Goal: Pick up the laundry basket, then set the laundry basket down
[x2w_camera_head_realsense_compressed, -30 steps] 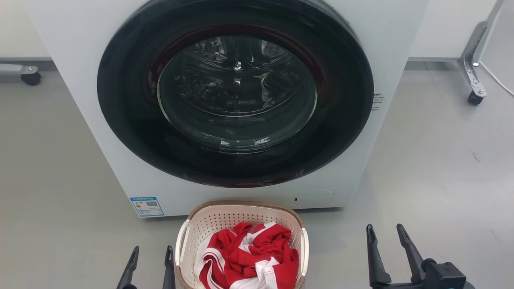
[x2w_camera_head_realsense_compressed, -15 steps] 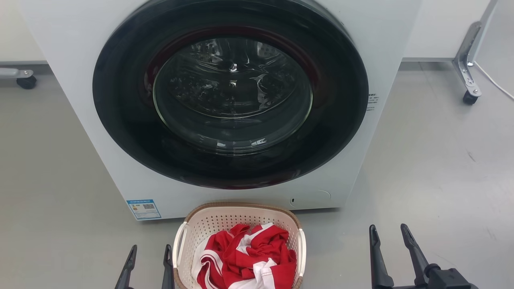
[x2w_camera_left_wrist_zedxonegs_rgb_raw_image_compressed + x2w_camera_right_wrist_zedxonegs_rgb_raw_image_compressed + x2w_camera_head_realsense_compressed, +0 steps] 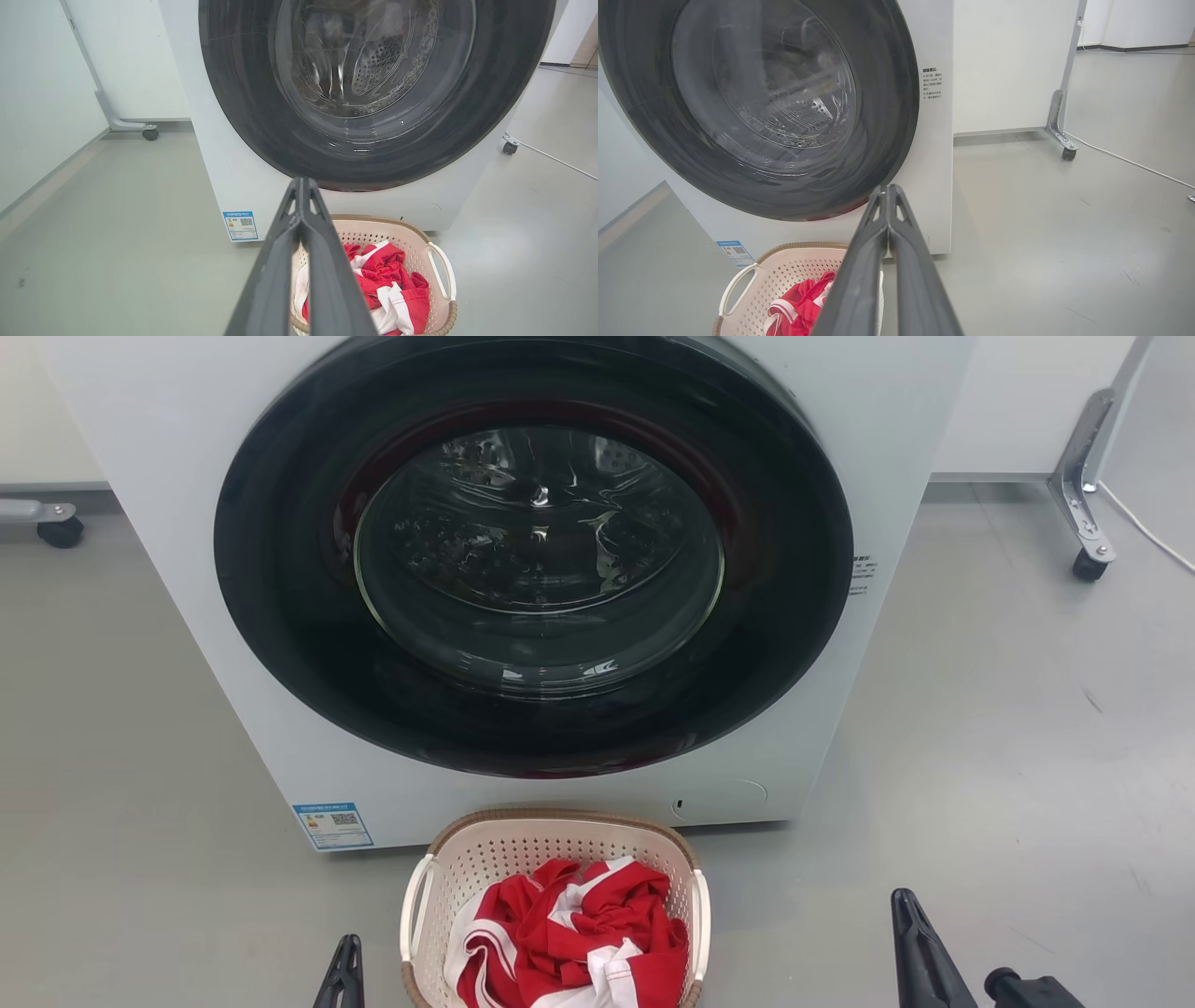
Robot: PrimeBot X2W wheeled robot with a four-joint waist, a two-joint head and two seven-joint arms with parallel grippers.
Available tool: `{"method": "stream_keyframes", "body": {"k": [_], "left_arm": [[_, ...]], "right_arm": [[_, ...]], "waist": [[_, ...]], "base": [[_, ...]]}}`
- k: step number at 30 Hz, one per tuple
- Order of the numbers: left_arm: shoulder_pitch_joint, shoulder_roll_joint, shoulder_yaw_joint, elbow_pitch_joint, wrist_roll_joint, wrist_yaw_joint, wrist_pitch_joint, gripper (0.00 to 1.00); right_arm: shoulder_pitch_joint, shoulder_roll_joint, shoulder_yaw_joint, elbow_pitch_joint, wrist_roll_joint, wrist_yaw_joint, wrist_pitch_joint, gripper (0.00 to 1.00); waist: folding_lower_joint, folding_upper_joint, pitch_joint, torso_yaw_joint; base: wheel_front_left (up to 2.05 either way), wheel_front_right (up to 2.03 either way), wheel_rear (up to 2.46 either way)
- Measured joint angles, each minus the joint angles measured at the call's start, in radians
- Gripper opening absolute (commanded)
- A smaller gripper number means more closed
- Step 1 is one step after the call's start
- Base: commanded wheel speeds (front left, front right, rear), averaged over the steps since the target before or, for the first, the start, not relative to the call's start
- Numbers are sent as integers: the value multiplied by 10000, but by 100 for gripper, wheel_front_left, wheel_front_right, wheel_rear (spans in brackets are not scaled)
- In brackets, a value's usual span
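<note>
Basket at lower centre, ungrasped; left hand, right hand pressed together; risk: single-handle lift spilling clothes.

Two grippers: left gripper, right gripper. Between them, one laundry basket holding one red-and-white garment. Beyond them, one washing machine, one blue label and two caster wheels.

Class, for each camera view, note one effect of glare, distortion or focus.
Head view: small glints on the door glass, everything sharp. Left wrist view: wide lens tilts the washing machine; left gripper looms soft. Right wrist view: door glass stretched oval; right gripper looms likewise.
</note>
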Motion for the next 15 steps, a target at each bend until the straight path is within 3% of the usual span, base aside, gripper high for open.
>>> {"method": "stream_keyframes", "body": {"k": [15], "left_arm": [[-207,-58,435,276,-2491,-368,625,0]], "right_arm": [[-238,31,-673,297,2401,397,621,0]], "waist": [[0,0,-2,-7]], "base": [[0,0,0]]}}
